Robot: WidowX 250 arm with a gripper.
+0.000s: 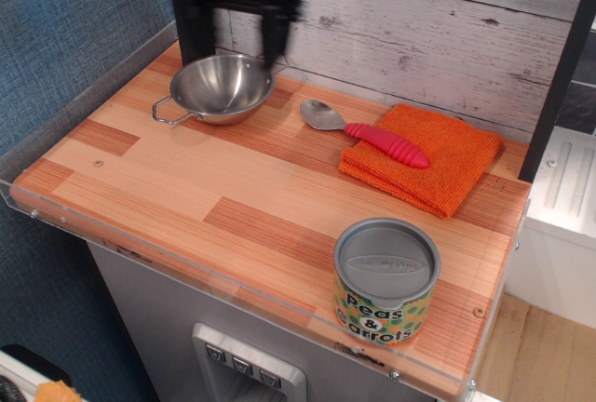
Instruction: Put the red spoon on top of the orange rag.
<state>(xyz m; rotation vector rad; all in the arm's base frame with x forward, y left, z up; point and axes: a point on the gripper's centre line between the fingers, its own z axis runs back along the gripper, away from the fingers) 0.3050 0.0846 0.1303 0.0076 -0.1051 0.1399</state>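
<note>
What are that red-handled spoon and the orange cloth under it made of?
The red spoon: its bowl looks like polished metal, since it shines and reflects; the ribbed pinkish-red handle looks like matte plastic, possibly rubbery. The orange rag looks like fuzzy woven fabric, perhaps microfiber.

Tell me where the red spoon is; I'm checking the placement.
The red spoon lies back right of the table's middle: handle on the orange rag's left edge, metal bowl on bare wood, right of the steel bowl.
</note>
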